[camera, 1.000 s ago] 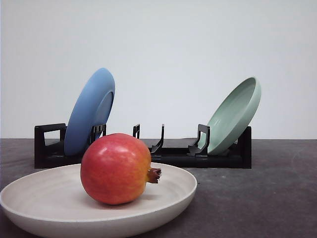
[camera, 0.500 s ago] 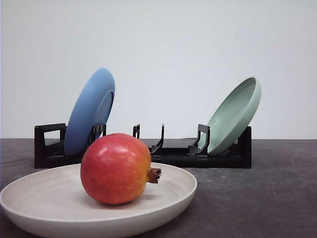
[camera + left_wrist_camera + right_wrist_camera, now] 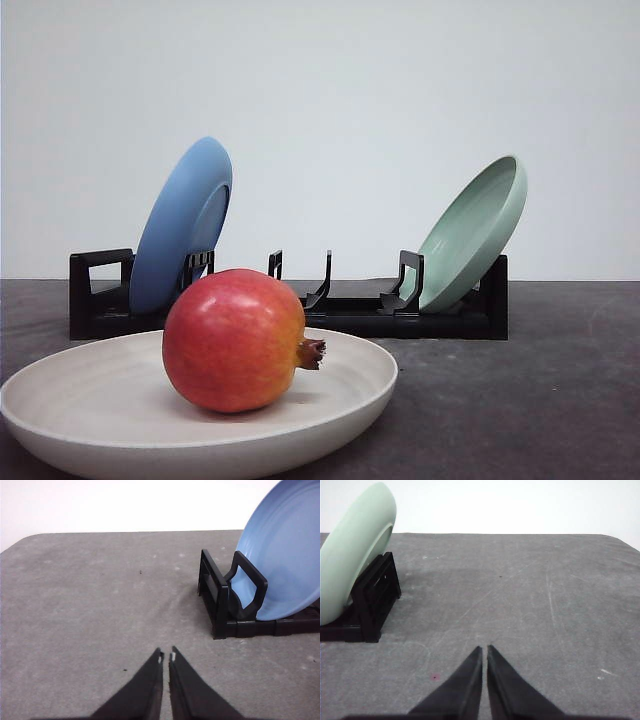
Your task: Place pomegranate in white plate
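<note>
A red pomegranate (image 3: 234, 340) with a yellow-orange blush lies in the white plate (image 3: 90, 395) at the near left of the front view, its brown crown pointing right. No gripper touches it. My left gripper (image 3: 166, 656) hangs shut and empty over bare grey table, with the rack's end off to one side. Shut and empty too, my right gripper (image 3: 484, 650) hovers over grey table beside the rack's other end.
A black dish rack (image 3: 350, 312) stands behind the white plate. A blue plate (image 3: 180, 225) (image 3: 285, 560) leans in its left end and a pale green plate (image 3: 475, 230) (image 3: 352, 555) in its right end. The grey table (image 3: 520, 400) lies open to the right.
</note>
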### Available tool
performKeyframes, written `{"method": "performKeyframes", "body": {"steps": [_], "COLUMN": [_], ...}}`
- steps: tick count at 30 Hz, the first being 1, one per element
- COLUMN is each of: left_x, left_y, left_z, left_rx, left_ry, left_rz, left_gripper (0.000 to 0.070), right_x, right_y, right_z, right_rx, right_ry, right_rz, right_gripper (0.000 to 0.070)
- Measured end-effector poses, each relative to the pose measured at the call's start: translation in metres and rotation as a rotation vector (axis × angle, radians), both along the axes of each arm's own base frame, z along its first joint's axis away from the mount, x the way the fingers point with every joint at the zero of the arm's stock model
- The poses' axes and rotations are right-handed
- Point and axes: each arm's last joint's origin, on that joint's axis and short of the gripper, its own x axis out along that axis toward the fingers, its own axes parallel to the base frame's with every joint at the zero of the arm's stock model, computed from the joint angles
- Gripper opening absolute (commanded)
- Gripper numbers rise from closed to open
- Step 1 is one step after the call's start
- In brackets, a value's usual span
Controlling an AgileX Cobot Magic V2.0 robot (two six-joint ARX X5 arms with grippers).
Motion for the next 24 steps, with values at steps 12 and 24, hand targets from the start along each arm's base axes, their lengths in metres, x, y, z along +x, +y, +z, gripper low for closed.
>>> {"method": "performKeyframes", "body": {"steps": [12,24], "left_x": [0.0000,0.0000], "left_y": [0.0000,0.0000], "left_z": [0.0000,0.0000], "left_rx": [0.000,0.000], "left_ry": [0.000,0.000], "left_rz": [0.000,0.000], "left_gripper": [0.0000,0.0000], "right_x": [0.0000,0.0000], "right_y": [0.0000,0.0000], "right_z": [0.0000,0.0000], "right_rx": [0.000,0.000], "right_ry": [0.000,0.000], "right_rz": [0.000,0.000], "right_gripper": [0.0013,0.0013]}}
